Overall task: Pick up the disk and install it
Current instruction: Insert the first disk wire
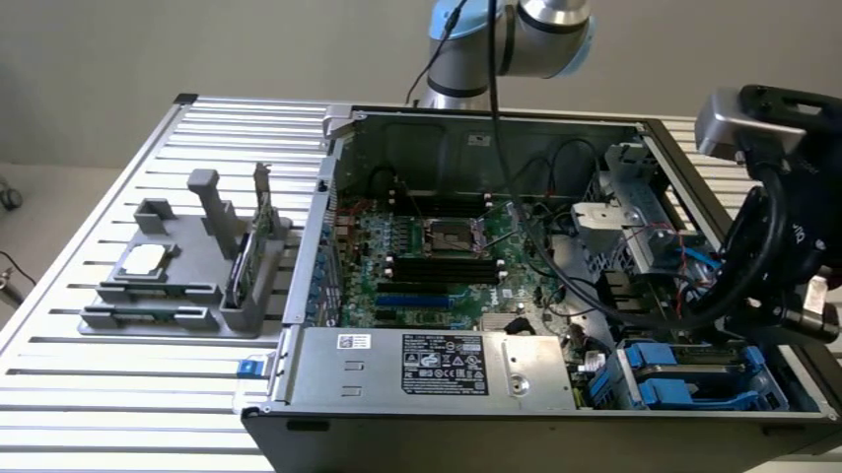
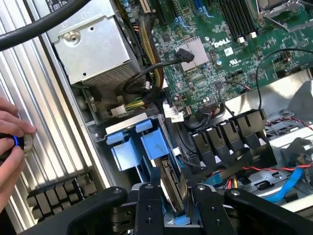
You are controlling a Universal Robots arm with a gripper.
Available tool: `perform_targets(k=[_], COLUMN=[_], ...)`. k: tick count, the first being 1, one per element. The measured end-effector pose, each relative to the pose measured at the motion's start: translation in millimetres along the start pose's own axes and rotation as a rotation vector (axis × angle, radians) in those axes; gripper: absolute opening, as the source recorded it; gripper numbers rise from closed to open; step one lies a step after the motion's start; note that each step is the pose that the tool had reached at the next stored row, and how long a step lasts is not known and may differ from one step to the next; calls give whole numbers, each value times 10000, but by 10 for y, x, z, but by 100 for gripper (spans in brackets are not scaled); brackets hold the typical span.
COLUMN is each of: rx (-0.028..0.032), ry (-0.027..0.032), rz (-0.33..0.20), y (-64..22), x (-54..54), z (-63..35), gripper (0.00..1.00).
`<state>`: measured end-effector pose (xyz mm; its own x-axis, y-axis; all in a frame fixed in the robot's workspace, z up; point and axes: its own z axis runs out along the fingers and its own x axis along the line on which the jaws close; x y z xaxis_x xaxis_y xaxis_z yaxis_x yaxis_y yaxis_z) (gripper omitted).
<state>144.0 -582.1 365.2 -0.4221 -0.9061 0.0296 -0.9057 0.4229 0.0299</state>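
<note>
The gripper [image 2: 174,198] does not have the disk [image 2: 170,188]. It stands on edge in the blue drive bay, seen beyond the gap between the two black fingers [image 2: 147,208], which are part open and do not grip it. A strip of its blue bracket shows low in the gap. The disk is in a slot of the bay.

In the exterior view the wrist hangs at about 3 o'clock, over that side of the open case [image 1: 526,439]. The blue drive bay [image 1: 684,374] sits in the case's corner at about 5 o'clock, just beside the power supply [image 1: 435,363].

In the wrist view the bay [image 2: 134,147] lies straight ahead of the fingertips, close to them but apart, so gripper and bay are roughly lined up. As far as I can judge, the disk's long axis runs along the fingers, with its thin edge facing the camera. Cables [image 2: 146,81] loop between the bay and the motherboard [image 2: 215,44], near the disk.

A person's hand [image 2: 10,147] rests on the slatted tabletop [image 1: 132,394] beside the case, on a small knob with a blue ring, well apart from the fingers.
</note>
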Motion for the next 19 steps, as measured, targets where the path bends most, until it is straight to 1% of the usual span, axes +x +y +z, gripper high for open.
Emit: perform_targets(k=[19], rx=[-97], ry=[-98], rz=[3260], y=[0], x=[0], z=[0], gripper=[31])
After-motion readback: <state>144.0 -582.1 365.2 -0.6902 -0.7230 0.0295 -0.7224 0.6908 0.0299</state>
